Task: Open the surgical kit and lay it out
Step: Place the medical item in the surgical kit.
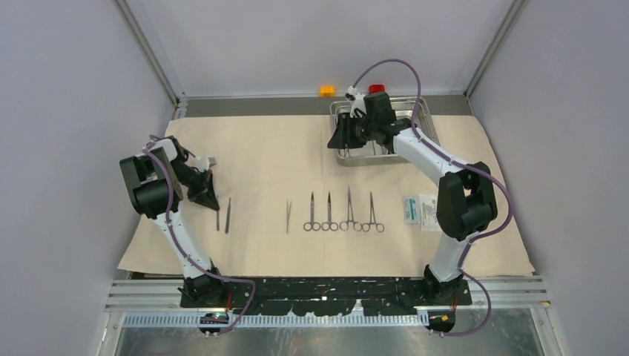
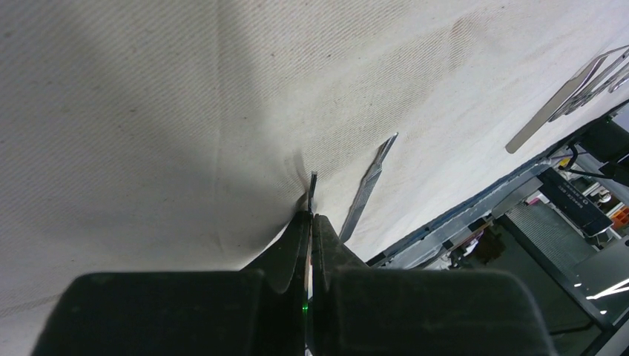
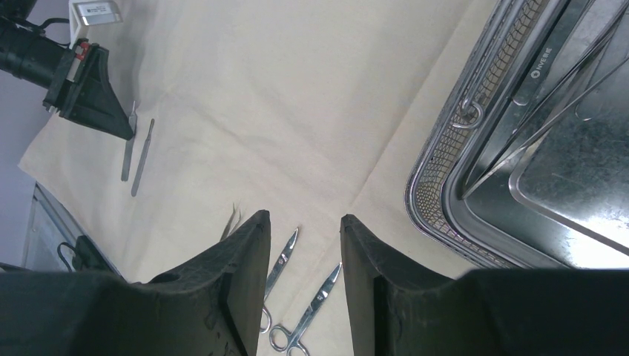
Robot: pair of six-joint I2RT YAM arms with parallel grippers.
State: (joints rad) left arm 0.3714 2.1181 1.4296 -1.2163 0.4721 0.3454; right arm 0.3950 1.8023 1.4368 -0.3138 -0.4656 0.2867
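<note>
The cloth (image 1: 282,159) is spread over the tabletop (image 1: 252,106), with the tray (image 3: 434,189) set at its 1 o'clock corner. A row is laid along its 6 o'clock side: two handles at 8 o'clock, then tweezers (image 1: 288,215), two scissors, two clamps and two packets (image 1: 419,210) at 4 o'clock. The left jaws are clenched on the 12 o'clock end of the left handle (image 1: 217,219), just beside the second handle (image 1: 228,215), while the right jaws are held apart and empty over the tray's 9 o'clock rim.
</note>
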